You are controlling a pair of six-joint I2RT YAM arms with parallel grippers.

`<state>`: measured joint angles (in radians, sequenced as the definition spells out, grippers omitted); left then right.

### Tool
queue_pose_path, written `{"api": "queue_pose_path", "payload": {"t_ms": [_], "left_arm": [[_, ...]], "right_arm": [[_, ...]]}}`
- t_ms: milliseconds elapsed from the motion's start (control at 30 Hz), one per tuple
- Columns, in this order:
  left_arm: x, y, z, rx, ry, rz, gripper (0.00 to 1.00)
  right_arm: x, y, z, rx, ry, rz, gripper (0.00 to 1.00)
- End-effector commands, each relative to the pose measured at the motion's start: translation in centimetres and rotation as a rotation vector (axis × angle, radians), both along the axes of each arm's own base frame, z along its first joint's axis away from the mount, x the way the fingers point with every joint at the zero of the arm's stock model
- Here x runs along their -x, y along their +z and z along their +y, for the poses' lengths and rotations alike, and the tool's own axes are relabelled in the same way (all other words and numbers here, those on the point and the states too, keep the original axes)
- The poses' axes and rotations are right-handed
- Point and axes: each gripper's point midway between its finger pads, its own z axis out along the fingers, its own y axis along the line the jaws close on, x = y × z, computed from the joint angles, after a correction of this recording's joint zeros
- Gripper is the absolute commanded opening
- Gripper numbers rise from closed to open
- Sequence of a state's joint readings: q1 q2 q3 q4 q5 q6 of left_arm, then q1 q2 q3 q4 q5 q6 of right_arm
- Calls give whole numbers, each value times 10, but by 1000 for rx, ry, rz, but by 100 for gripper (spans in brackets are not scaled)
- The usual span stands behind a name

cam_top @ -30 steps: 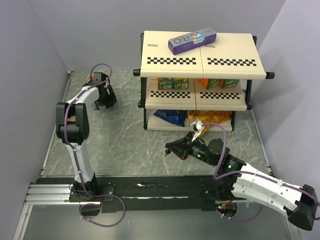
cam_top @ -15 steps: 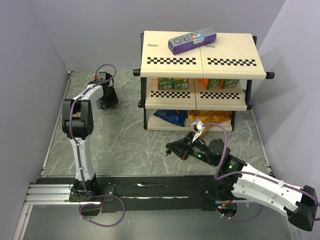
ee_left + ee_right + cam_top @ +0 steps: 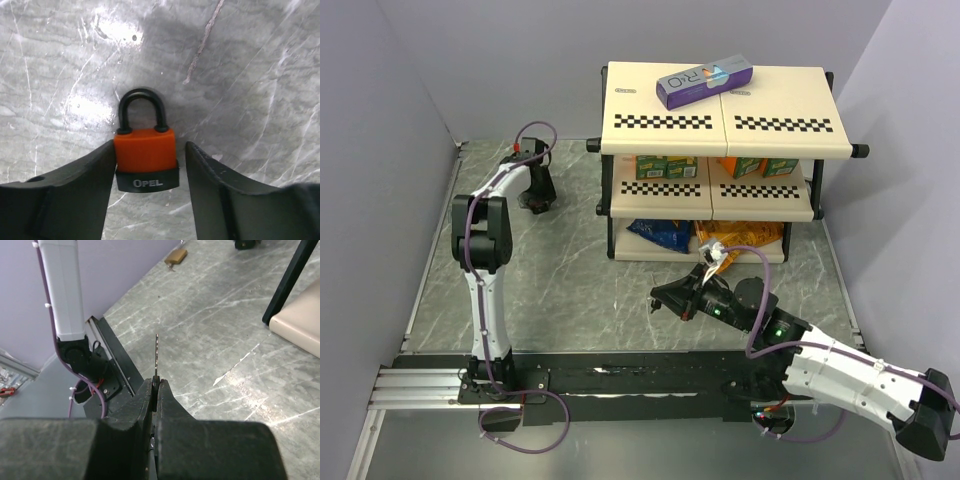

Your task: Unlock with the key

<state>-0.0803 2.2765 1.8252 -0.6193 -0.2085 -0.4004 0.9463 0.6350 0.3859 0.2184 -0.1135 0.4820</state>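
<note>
Left arm: Over the last second you have moved the left gripper (image 3: 534,196) slightly right, away from the left wall, and lowered it. It now sits low over the padlock (image 3: 145,152).
Left claw: It has narrowed from wide to about half open. Its fingers (image 3: 85,185) stand on either side of the lock's orange body. One looks to be touching it and the other is just beside it with a sliver of gap. You are not gripping anything yet.
Padlock: It lies flat on the table with its black shackle closed and pointing away from the wrist. The keyway is not visible.
Right claw: The right gripper (image 3: 156,386) is pinched fully closed on the key (image 3: 156,354), and the thin blade sticks straight out past the fingertips. This arm has not moved in the overhead view.
Key location: The right claw holds it off the table, in front of the shelf rack (image 3: 720,120) and well apart from the padlock.
Meaning: You are probably a moment from securing the lock. After that, you likely need to lift it and turn its keyway toward the blade.
Risk: With uneven finger contact, the closing squeeze may skid or twist the lock.
</note>
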Motion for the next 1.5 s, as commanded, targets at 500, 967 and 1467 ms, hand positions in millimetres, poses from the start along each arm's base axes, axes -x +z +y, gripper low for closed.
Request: {"api": "queue_pose_path", "payload": {"t_ms": [500, 967, 1467], "left_arm": [[63, -18, -37, 214, -32, 25, 1], [177, 88, -117, 581, -139, -252, 1], [209, 97, -109, 193, -348, -230, 1]], "right_arm": [[-3, -1, 12, 5, 3, 43, 0], [18, -26, 91, 88, 74, 196, 0], [-6, -53, 128, 71, -6, 359, 0]]}}
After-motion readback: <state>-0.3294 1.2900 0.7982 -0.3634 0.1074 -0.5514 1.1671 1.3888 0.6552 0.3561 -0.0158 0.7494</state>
